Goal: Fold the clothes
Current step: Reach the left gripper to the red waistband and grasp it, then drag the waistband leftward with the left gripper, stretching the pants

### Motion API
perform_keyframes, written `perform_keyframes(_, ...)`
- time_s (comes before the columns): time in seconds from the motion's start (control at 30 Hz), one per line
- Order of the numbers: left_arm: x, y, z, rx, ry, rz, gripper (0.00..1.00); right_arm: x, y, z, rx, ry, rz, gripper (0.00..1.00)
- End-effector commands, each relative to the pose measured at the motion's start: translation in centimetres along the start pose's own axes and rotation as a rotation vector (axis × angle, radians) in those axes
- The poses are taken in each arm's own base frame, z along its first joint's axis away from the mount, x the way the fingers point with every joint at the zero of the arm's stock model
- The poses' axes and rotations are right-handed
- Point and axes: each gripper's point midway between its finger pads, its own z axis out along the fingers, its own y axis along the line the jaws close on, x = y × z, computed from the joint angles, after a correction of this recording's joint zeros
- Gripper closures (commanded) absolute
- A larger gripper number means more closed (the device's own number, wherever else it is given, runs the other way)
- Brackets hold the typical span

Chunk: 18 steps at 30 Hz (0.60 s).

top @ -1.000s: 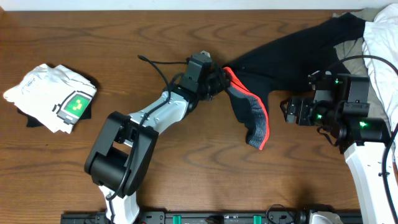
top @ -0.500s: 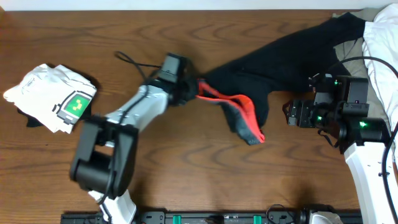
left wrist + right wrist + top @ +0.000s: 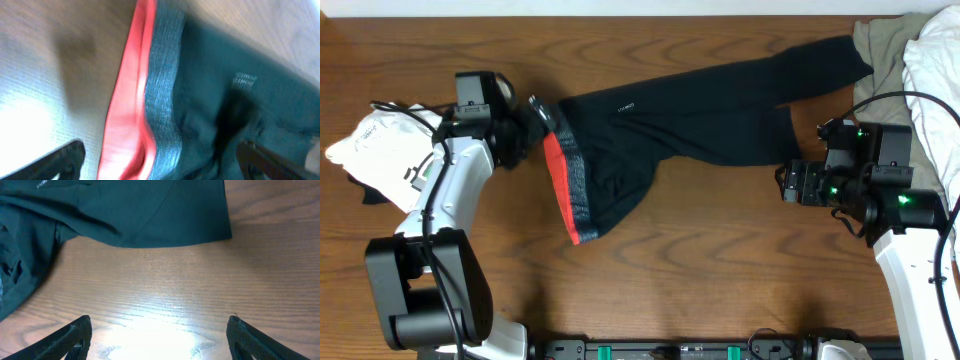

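Note:
The dark trousers point(image 3: 690, 125) lie stretched across the table, waist to the left and legs running up to the right. Their grey waistband point(image 3: 565, 180) with its red-orange edge faces left, and a tiny white logo point(image 3: 629, 103) shows near it. My left gripper point(image 3: 532, 112) sits at the waistband's top corner. In the left wrist view it point(image 3: 160, 150) is open, its fingers wide apart, with the waistband point(image 3: 160, 75) lying loose between them. My right gripper point(image 3: 783, 185) stands open over bare wood point(image 3: 160, 322), just short of a trouser-leg hem point(image 3: 150, 215).
A white shirt point(image 3: 380, 150) with a green print lies at the far left, partly under my left arm. A heap of grey-beige and white garments point(image 3: 930, 60) fills the back right corner, touching the end of the farther trouser leg.
My left arm swept far to the left, dragging the waistband along, so the bunched trousers now lie stretched out. Its jaws have opened. The right arm has not moved.

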Motion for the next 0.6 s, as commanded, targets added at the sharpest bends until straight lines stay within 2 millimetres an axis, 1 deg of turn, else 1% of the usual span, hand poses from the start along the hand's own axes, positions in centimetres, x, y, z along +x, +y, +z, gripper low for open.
perform_keyframes(0.0, 3.4, 0.1, -0.2, -0.007, 0.142, 0.052, 0.02, 0.1, -0.3, 0.0, 0.009, 0.0, -0.003, 0.15)
perform_keyframes(0.13, 8.8, 2.2, -1.4, -0.117, 0.35, 0.03, 0.02, 0.0, -0.4, 0.0, 0.017, -0.001, -0.004, 0.15)
perform_keyframes(0.23, 12.0, 3.4, -2.8, -0.187, 0.481, 0.04, 0.02, 0.0, -0.4, 0.0, 0.017, -0.001, -0.004, 0.14)
perform_keyframes(0.3, 13.5, 3.9, -3.5, -0.224, 0.539, 0.048, 0.02, 0.0, -0.4, 0.0, 0.017, -0.001, -0.004, 0.14)
perform_keyframes(0.37, 14.4, 3.9, -3.8, -0.235, 0.572, 0.051, 0.02, 0.0, -0.4, 0.0, 0.017, -0.001, -0.004, 0.14)
perform_keyframes(0.47, 16.0, 3.5, -3.6, -0.229, 0.615, 0.07, 0.02, 0.0, -0.4, 0.0, 0.017, -0.001, -0.004, 0.14)
perform_keyframes(0.57, 17.5, 3.6, -3.1, -0.235, 0.644, 0.081, 0.02, 0.1, -0.4, 0.0, 0.017, 0.0, -0.003, 0.14)
